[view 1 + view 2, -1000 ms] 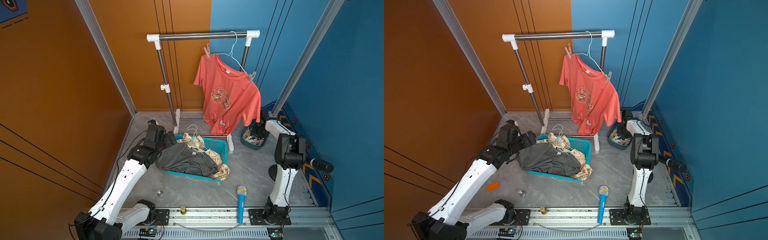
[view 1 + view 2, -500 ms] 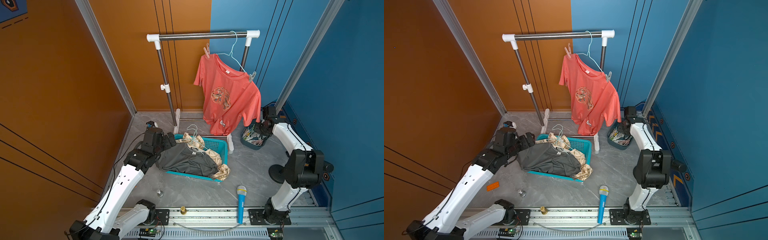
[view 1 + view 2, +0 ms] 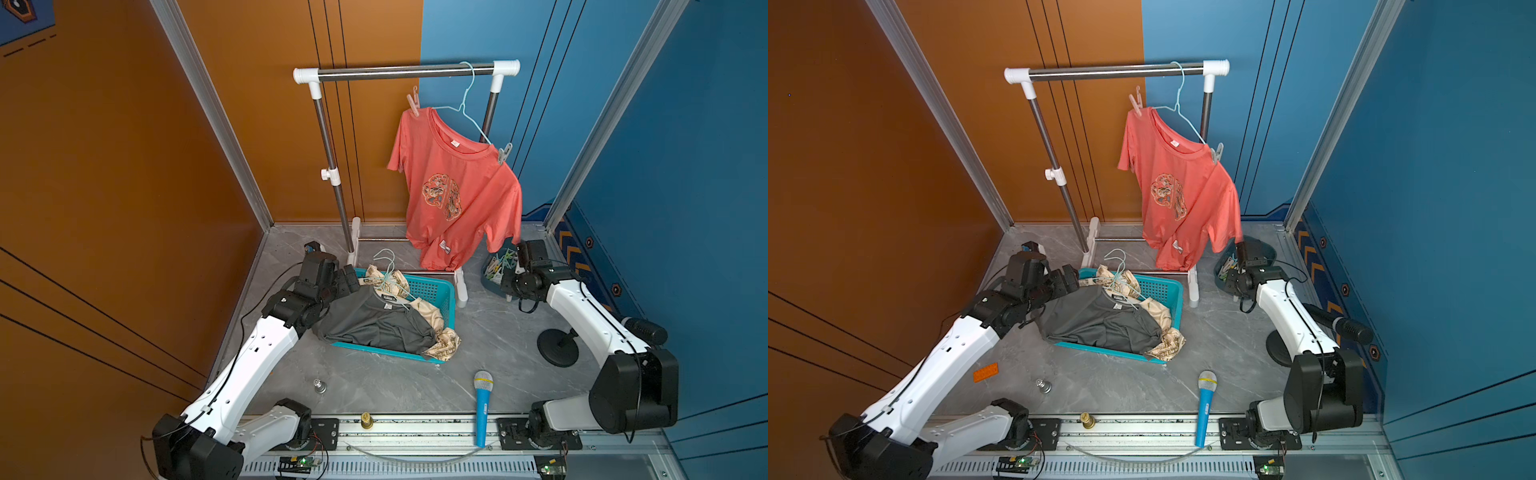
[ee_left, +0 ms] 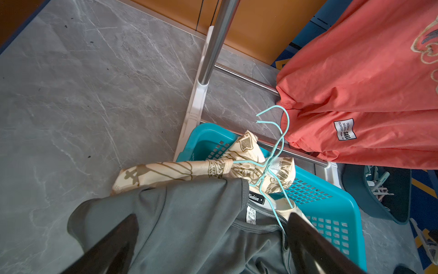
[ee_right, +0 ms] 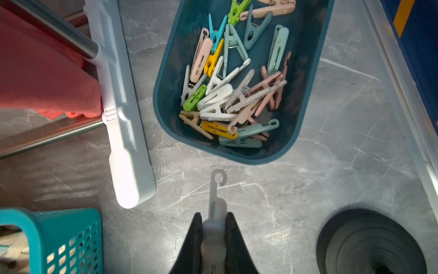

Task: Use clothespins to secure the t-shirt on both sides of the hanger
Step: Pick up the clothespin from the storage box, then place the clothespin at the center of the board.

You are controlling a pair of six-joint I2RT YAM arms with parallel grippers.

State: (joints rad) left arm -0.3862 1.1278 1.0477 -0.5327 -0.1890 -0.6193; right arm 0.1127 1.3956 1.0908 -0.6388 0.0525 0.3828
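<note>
A coral t-shirt (image 3: 457,195) (image 3: 1183,195) hangs on a light-blue wire hanger (image 3: 465,108) on the rack rail. A pink clothespin (image 3: 413,102) clips one shoulder and a grey clothespin (image 3: 504,153) the other. My right gripper (image 5: 213,214) (image 3: 510,286) is shut on a pale grey clothespin (image 5: 214,201), hook end pointing outward, just in front of the dark blue tub (image 5: 166,123) holding several pastel clothespins (image 5: 227,95). My left gripper (image 4: 213,215) (image 3: 351,276) stands open over a grey shirt (image 4: 189,225), touching nothing.
A teal basket (image 3: 436,291) holds the grey shirt, a beige patterned cloth (image 3: 444,347) and spare wire hangers (image 4: 279,142). On the floor are the rack's white feet (image 5: 123,142), a black round stand base (image 3: 557,347), a blue toy microphone (image 3: 483,403), an orange brick (image 3: 985,372) and a small metal weight (image 3: 319,386).
My right arm has folded back, and its gripper has risen and drawn back from above the tub towards the front, still shut on the grey clothespin. The left arm has barely shifted.
</note>
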